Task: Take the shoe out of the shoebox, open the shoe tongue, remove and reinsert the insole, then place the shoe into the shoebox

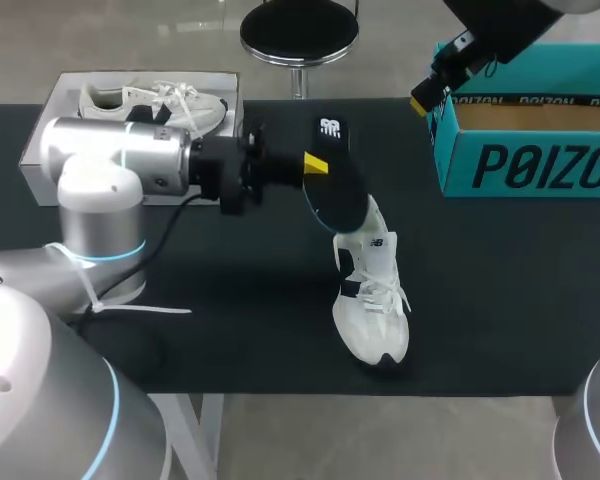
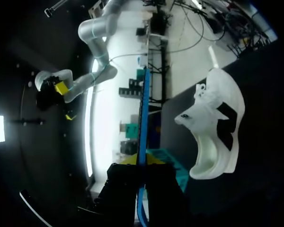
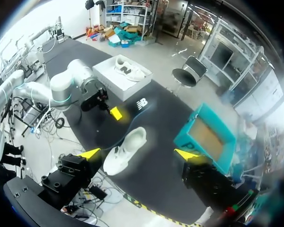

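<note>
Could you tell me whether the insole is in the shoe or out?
Out: the left gripper holds the insole in the air, apart from the shoe.

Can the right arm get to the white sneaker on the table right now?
Probably yes. The right gripper hangs open near the teal shoebox, and the white sneaker lies uncovered at toe and laces; only the insole in the left gripper crowds its heel.
</note>
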### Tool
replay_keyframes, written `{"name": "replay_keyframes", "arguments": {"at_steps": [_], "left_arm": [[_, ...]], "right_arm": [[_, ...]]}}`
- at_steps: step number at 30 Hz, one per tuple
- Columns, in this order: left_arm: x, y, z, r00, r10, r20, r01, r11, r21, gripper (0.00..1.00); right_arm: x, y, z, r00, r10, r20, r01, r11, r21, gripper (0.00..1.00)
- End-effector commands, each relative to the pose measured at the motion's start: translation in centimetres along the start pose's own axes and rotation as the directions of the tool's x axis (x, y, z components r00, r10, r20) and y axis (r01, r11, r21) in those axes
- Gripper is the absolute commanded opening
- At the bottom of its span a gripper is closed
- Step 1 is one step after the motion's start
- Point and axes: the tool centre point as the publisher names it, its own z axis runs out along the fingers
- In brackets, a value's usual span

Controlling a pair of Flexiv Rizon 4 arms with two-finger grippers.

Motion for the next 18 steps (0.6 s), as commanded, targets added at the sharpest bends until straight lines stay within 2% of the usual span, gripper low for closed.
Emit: {"name": "replay_keyframes", "arguments": {"at_steps": [1, 4, 7, 8, 11, 14, 18], "left_arm": [[0.0, -0.2, -0.5, 1.000, -0.013, -0.001, 0.013, 1.000, 0.013, 0.00], [-0.2, -0.6, -0.3, 0.999, -0.042, -0.004, 0.042, 0.999, 0.032, 0.00], [-0.3, -0.8, -0.1, 0.986, -0.166, -0.008, 0.166, 0.985, 0.054, 0.00], [-0.4, -1.0, 0.0, 0.971, -0.240, 0.008, 0.238, 0.967, 0.089, 0.00], [-0.5, -1.5, 0.3, 0.917, -0.399, -0.018, 0.398, 0.910, 0.117, 0.00], [-0.2, -2.0, 0.8, 0.866, -0.496, -0.057, 0.499, 0.858, 0.122, 0.00], [0.0, -2.3, 1.2, 0.841, -0.533, -0.092, 0.540, 0.837, 0.092, 0.00]], "right_arm": [[0.0, 0.2, 0.1, 1.000, 0.001, 0.001, -0.001, 1.000, 0.003, 1.00], [0.0, 0.2, 0.1, 1.000, 0.001, 0.001, -0.001, 1.000, 0.003, 1.00], [0.0, 0.2, 0.1, 1.000, 0.001, 0.001, -0.001, 1.000, 0.003, 1.00], [0.0, 0.2, 0.1, 1.000, 0.001, 0.001, -0.001, 1.000, 0.003, 1.00], [0.0, 0.2, 0.1, 1.000, 0.001, 0.001, -0.001, 1.000, 0.003, 1.00], [0.0, 0.2, 0.1, 1.000, 0.001, 0.001, -0.001, 1.000, 0.003, 1.00], [0.0, 0.2, 0.1, 1.000, 0.001, 0.001, -0.001, 1.000, 0.003, 1.00]]}}
